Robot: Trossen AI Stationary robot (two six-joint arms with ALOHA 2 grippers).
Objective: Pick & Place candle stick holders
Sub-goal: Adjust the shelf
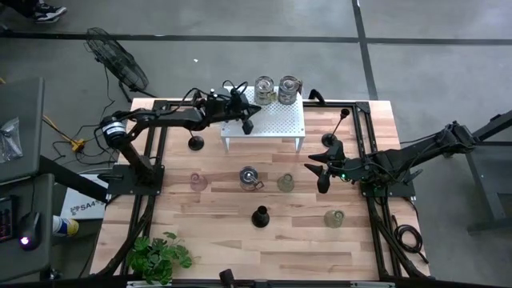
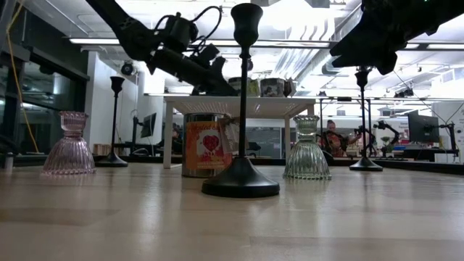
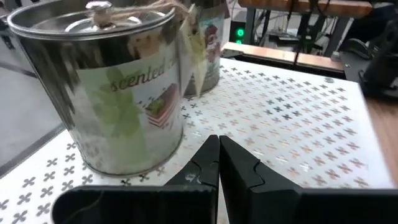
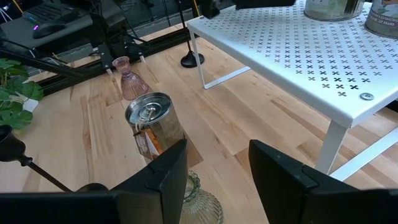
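My left gripper (image 1: pixel 246 122) is shut and empty just above the white perforated stand (image 1: pixel 276 128), next to a scented-candle tin (image 3: pixel 118 87). My right gripper (image 1: pixel 318 174) is open above the table, its fingers (image 4: pixel 163 177) to the right of a greenish glass holder (image 4: pixel 200 204), which also shows in the high view (image 1: pixel 286 182). On the table stand a pink glass holder (image 1: pixel 198 182), a second greenish holder (image 1: pixel 334 218) and black stemmed holders (image 1: pixel 196 142), (image 1: pixel 330 141), (image 1: pixel 260 216), each on its round base.
Two candle tins (image 1: pixel 264 88), (image 1: pixel 289 88) stand at the far edge of the stand. A third tin (image 1: pixel 250 178) stands on the table between the pink and greenish holders. A leafy plant (image 1: pixel 160 256) is at the near left corner.
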